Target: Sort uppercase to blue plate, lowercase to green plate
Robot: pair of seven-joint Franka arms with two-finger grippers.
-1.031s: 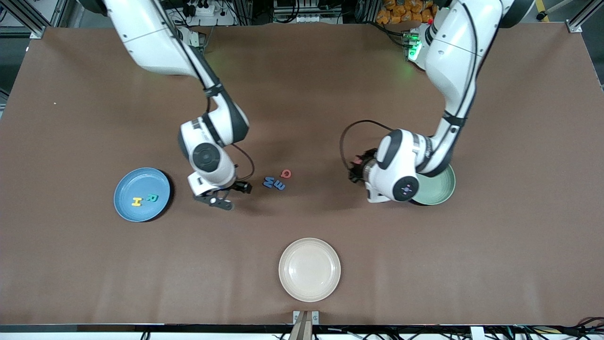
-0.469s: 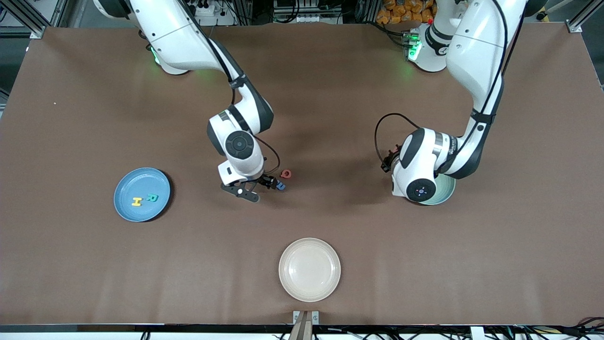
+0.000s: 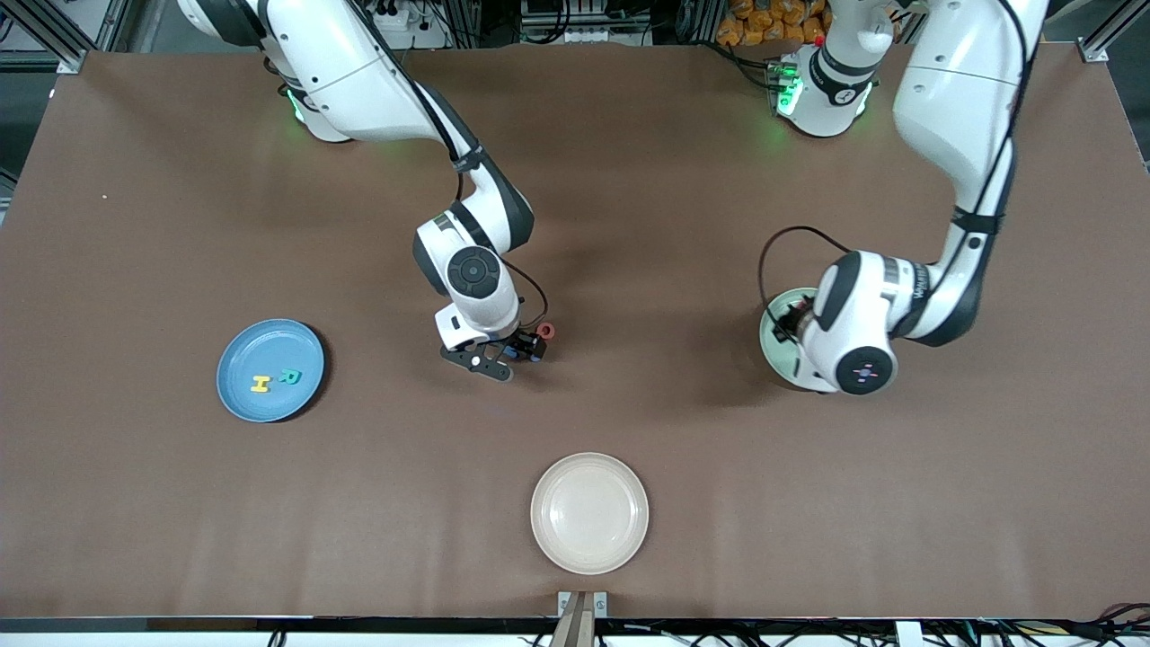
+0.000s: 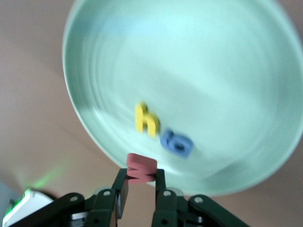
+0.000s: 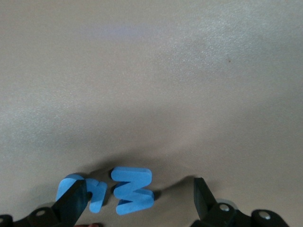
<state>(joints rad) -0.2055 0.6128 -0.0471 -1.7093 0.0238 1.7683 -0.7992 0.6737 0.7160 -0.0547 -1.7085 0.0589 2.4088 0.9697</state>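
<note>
At nine o'clock on the table, front view, you have the blue plate (image 3: 241, 346) with two capitals on it: yellow H (image 3: 260, 385), and green R (image 3: 289, 376) at its two o'clock, apart. Near table centre the right gripper (image 3: 512, 352) is low over two blue pieces lying just beside each other, fingers spread wide and holding nothing; the right wrist view shows the large blue M (image 5: 132, 190) between them and the small blue m (image 5: 94, 194) partly under one finger. Red Q (image 3: 544, 332) sits at one o'clock of that pair, close by. At six o'clock is the cream plate (image 3: 542, 512), nothing on it. At three o'clock the left gripper (image 4: 141, 178) hangs over the edge of the green plate (image 4: 213, 56), clamped on the red w (image 4: 141, 169); yellow h (image 4: 147, 119) and blue g (image 4: 176, 143) lie in the plate, near each other. Risks, as I judge them: your right fingers bracket both blues, so closing here could take the m along, or pinch the wrong one, or shove Q. The red w hangs at the rim, not the bowl; let go there and it may tip onto the table. Count: three plates; four capitals, two plated, two on the table; four small letters, two plated, one held, one on the table.
</note>
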